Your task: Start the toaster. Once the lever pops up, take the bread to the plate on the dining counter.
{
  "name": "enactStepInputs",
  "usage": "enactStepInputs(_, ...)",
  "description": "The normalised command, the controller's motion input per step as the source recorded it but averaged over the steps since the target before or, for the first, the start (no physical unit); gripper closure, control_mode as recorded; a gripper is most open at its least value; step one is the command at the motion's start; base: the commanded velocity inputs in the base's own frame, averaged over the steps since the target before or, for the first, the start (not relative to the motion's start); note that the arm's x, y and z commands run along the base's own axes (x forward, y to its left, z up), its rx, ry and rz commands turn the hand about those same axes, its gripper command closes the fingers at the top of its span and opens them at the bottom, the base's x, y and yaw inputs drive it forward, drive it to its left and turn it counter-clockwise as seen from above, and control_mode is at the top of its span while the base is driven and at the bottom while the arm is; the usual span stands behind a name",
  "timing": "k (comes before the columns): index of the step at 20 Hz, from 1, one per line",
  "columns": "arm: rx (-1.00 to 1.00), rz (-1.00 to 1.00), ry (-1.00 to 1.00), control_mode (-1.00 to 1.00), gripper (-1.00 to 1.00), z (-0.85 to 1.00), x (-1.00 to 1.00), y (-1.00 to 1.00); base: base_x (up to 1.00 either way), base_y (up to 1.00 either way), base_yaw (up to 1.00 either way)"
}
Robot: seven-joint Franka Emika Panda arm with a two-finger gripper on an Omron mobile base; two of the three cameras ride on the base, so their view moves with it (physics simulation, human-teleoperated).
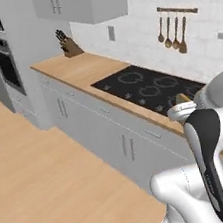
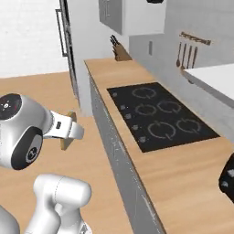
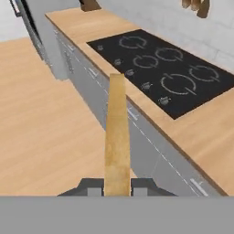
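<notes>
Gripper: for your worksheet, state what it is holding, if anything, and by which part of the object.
The gripper is shut on the bread, pinching one edge of the slice between its fingertips, so the slice projects edge-on away from the hand.

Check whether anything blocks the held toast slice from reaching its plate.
Cannot be settled: the gripper is shut on the pale tan toast slice, held edge-on over the wooden floor beside the black hob. No plate or dining counter appears here.

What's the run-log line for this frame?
gripper: shut on bread | bread: edge-on, clear of hob | stage: carrying | plate: unseen
</notes>
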Motion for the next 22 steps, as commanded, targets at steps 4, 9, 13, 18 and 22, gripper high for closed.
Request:
enactStepInputs(4, 0.00, 0.00, 0.00, 1.00, 1.00, 0.00, 0.00, 0.00, -0.22, 0.00, 1.00)
enactStepInputs(9, 0.00, 0.00, 0.00, 1.00, 1.00, 0.00, 0.00, 0.00, -0.22, 0.00, 1.00)
enactStepInputs(13, 0.00, 0.00, 0.00, 1.00, 1.00, 0.00, 0.00, 0.00, -0.19, 0.00, 1.00)
enactStepInputs(18, 0.00, 0.00, 0.00, 1.00, 1.00, 0.00, 0.00, 0.00, -0.04, 0.00, 1.00)
enactStepInputs(22, 0.00, 0.00, 0.00, 1.00, 1.00, 0.00, 0.00, 0.00, -0.04, 0.22, 1.00)
